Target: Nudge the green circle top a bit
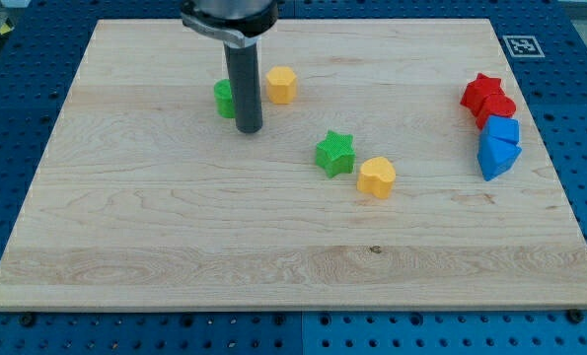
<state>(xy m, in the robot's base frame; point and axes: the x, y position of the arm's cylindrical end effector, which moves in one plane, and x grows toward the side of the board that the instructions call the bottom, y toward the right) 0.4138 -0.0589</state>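
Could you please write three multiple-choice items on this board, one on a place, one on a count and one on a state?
1. Where is my tip relative to the green circle?
A. Just to its right and a little lower in the view
B. Far off at the view's left edge
C. Beside the blue blocks

2. How many yellow blocks are on the board?
A. One
B. Two
C. Four

3. How do the green star and the yellow heart sit?
A. Stacked
B. On opposite edges
C. Close side by side

Answers: 1 A, the rod partly covers the circle's right side. 2 B, the heart and the yellow block near the circle. 3 C, they are neighbours mid-board.
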